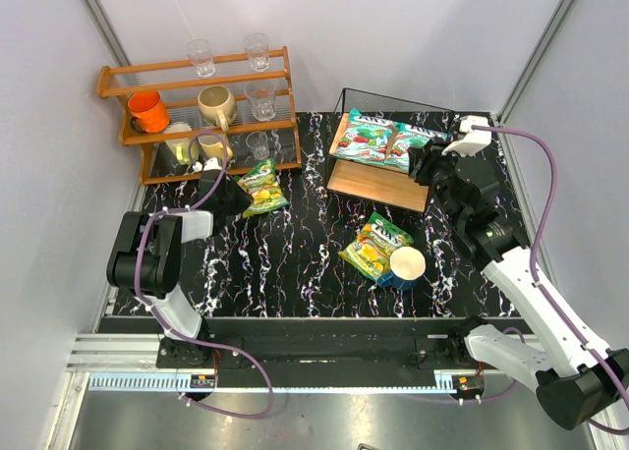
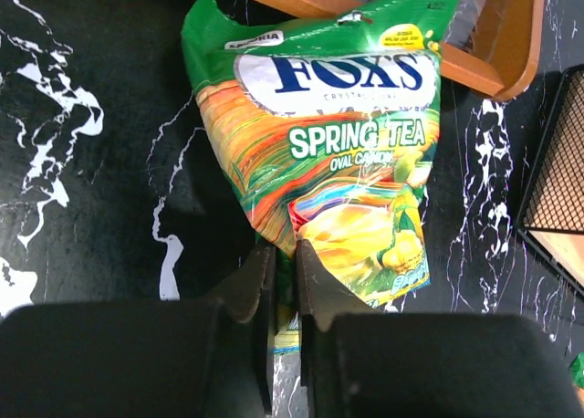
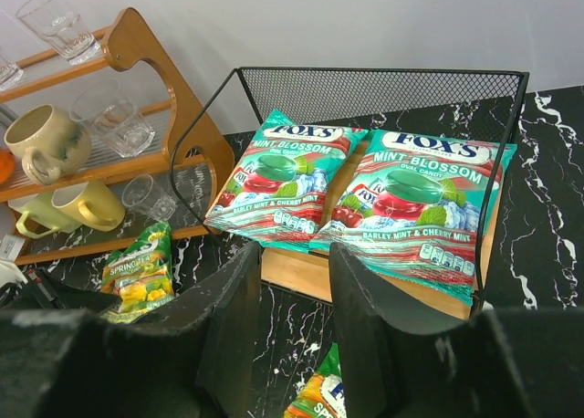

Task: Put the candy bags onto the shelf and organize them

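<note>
Two teal-green candy bags [image 1: 362, 136] [image 1: 413, 145] lie side by side on the top board of the shelf [image 1: 378, 183]; the right wrist view shows them too [image 3: 283, 176] [image 3: 415, 199]. My left gripper [image 1: 234, 196] is shut on the near edge of a yellow-green candy bag [image 1: 261, 187], seen close in the left wrist view [image 2: 328, 135], in front of the mug rack. A second yellow-green bag [image 1: 375, 246] lies on the table at centre. My right gripper [image 1: 429, 165] is open and empty, just off the shelf's right front [image 3: 294, 290].
An orange-brown wooden rack [image 1: 197, 111] with mugs and glasses stands at the back left. A white-and-blue cup [image 1: 405, 266] stands against the second yellow-green bag. The black marbled table [image 1: 295, 263] lies between the arms. Grey walls close in the sides.
</note>
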Controlling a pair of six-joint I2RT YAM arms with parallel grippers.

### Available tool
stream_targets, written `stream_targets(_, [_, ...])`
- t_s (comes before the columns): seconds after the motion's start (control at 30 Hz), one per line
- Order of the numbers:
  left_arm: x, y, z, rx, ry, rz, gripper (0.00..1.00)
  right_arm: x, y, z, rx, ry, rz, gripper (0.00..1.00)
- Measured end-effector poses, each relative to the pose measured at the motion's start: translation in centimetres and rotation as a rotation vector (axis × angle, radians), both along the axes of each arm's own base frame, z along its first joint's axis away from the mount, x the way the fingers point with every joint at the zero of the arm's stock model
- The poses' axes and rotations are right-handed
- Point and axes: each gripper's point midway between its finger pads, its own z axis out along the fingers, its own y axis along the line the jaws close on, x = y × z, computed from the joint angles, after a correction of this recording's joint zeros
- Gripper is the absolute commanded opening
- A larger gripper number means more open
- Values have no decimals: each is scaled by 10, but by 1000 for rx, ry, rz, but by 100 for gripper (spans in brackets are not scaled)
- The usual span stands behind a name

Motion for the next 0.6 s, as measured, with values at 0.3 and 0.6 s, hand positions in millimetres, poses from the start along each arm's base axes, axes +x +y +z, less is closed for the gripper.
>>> stream_targets(0.3, [-31,-8,10,-27,-12,-69,0,-7,-3,3,15,-7,0,45])
stream_targets(0.6, [-81,-81,57,12,-92,-393,0,-17,-8,12,24,-25,0,45])
